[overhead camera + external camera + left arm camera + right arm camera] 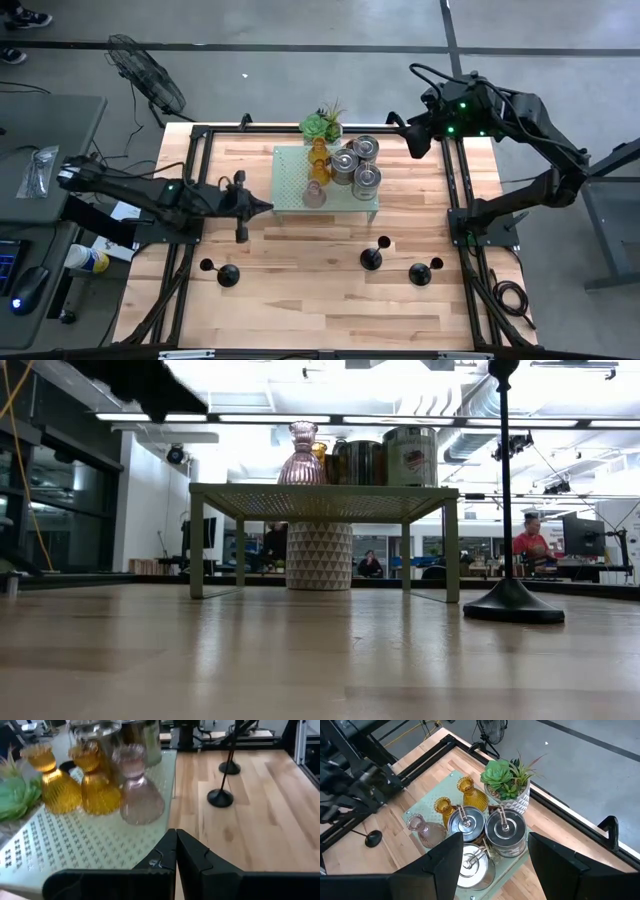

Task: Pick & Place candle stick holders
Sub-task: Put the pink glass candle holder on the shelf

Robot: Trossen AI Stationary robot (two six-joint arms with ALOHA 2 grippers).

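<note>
Just ahead of the clenched, empty left gripper, on the stand, sit one pink glass holder, two amber holders and three silvery ones. Three black holders stand behind it on the table. Right gripper hangs released above.

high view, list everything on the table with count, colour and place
black candle stick holders: three, black, standing on the wood in front of the stand
amber glass holders: two, amber-orange, on the stand
pink glass holder: one, pale pink, at the stand's front edge
silvery cylindrical holders: three, silver, clustered on the stand's right half
perforated stand: one, pale green, centre of the table
potted plant: one, green spiky, behind the stand
fan: one, black, on the floor beyond the table
left gripper: shut, empty, at the stand's left edge
right gripper: open, empty, raised near the table's far right edge
</note>
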